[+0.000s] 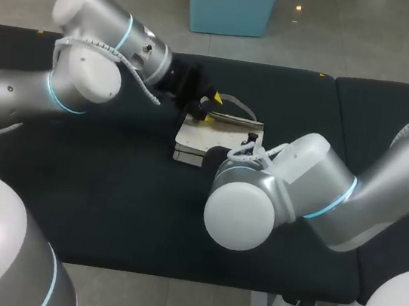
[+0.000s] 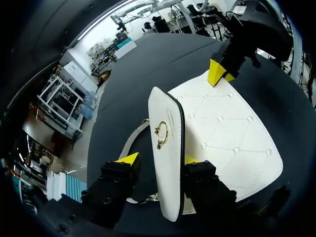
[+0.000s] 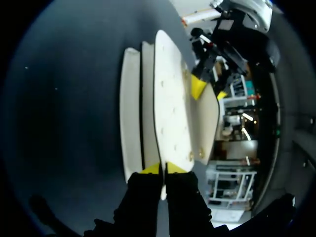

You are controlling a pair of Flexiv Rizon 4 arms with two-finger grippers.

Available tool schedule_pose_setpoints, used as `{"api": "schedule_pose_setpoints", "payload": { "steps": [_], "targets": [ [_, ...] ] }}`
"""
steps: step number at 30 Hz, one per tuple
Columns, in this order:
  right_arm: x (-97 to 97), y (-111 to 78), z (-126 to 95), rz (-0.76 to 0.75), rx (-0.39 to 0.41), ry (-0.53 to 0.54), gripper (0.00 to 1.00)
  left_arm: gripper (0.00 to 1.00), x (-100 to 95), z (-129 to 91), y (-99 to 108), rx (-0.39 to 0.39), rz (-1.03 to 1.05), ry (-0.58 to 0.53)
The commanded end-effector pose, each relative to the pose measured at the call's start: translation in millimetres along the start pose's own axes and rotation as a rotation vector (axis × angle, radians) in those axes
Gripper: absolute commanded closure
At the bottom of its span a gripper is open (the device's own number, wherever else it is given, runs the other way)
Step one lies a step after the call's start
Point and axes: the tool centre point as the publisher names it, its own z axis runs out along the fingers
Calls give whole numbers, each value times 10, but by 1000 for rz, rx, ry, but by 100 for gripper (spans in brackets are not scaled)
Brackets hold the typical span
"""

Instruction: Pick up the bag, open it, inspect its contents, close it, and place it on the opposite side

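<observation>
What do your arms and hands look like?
My left arm and right arm are fat silver tubes with round white caps and glowing blue rings. White ribbed cables loop near the wrists. The left gripper and right gripper are black with yellow tips.

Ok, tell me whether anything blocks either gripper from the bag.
Nothing visible does. The left gripper straddles the raised flap, and the right gripper pinches the bag at its edge.

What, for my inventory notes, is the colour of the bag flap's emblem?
The emblem is gold, on the white flap; best seen in the left wrist view.
</observation>
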Motion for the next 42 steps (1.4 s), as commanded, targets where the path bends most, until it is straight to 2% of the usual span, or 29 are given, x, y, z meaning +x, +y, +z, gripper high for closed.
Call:
{"api": "schedule_pose_setpoints", "payload": {
  "steps": [1,5,8,14,19,21,22,23,37,38,39,42],
  "targets": [
    [27,-10,7,1,-5,-8,100,51,-60,99,61,19,-1,17],
    [27,-10,7,1,-5,-8,100,52,-58,130,61,24,-3,25],
    [27,-10,7,1,-5,-8,100,56,-63,149,59,25,-6,28],
    [27,-10,7,1,-5,-8,100,59,-69,194,61,20,-14,42],
    [27,-10,7,1,-5,-8,100,80,-76,217,66,6,-27,57],
    [27,-10,7,1,-5,-8,100,77,-77,223,72,6,-29,60],
    [27,-10,7,1,-5,-8,100,92,-77,225,75,6,-31,60],
    [27,-10,7,1,-5,-8,100,100,-78,227,77,5,-33,61],
    [2,-6,-4,12,1,0,98,100,-76,201,82,28,-74,62],
    [-5,-3,-11,12,3,0,19,100,-80,196,81,32,-78,62],
    [-16,-1,-22,13,5,2,0,100,-84,191,78,32,-80,62],
    [-59,0,-81,13,19,-3,0,100,-101,164,61,27,-95,64]
  ]
}}
